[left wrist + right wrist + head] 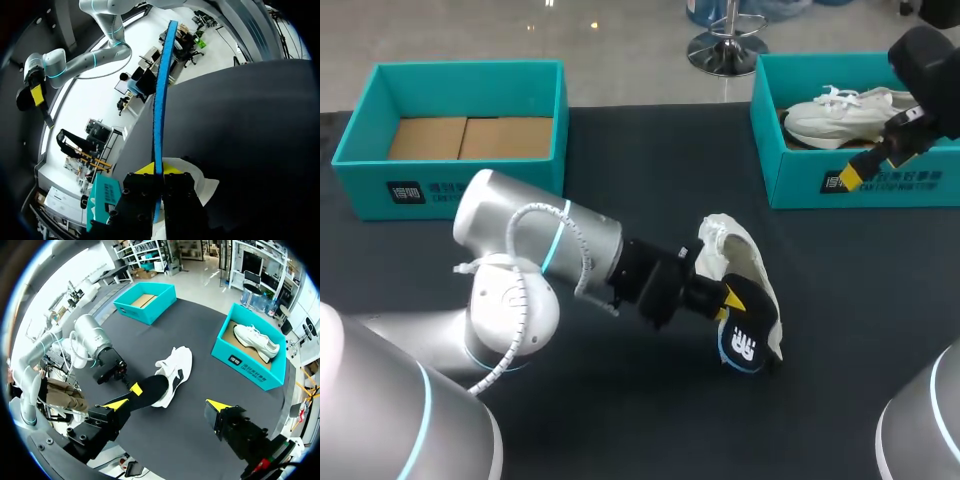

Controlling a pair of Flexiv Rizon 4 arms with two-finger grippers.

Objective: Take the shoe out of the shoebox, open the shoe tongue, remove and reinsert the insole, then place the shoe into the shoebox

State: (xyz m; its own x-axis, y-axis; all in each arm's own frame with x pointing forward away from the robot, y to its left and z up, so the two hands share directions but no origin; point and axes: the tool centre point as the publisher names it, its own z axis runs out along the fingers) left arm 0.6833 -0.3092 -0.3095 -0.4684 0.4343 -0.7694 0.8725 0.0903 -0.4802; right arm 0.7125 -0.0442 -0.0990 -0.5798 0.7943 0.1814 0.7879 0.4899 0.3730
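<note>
Teal empty box (460,66) sits at the far edge of the worktop (620,150), level with the full box (800,180) and well apart from it on the left.

Next comes my left end effector (725,298), clamped on the insole (745,345), nearer me than the full box and left of it. From the left wrist the insole shows edge-on, its blue rim running straight ahead out of the pinch. From overhead its black face with the printed end is turned up towards me.

The shoe (740,250) lies on the worktop against the insole, on the side towards the full box but well apart from it. Its long axis runs from the far side towards me, leaning slightly right at the near end. The far end looks crumpled open. I cannot tell toe from heel for certain.

The full box holds a second shoe (840,112). My right end effector (167,405) hangs over that box's front wall, fingers spread wide and holding nothing.

I judge the insole is out and reinsertion is the step in hand. To do it well, I would:
- bring the right arm across to pin the shoe and keep the mouth open
- turn the insole parallel to the shoe's long axis
- feed the narrow end in first at a shallow angle
- slide it rather than push, so it does not fold
</note>
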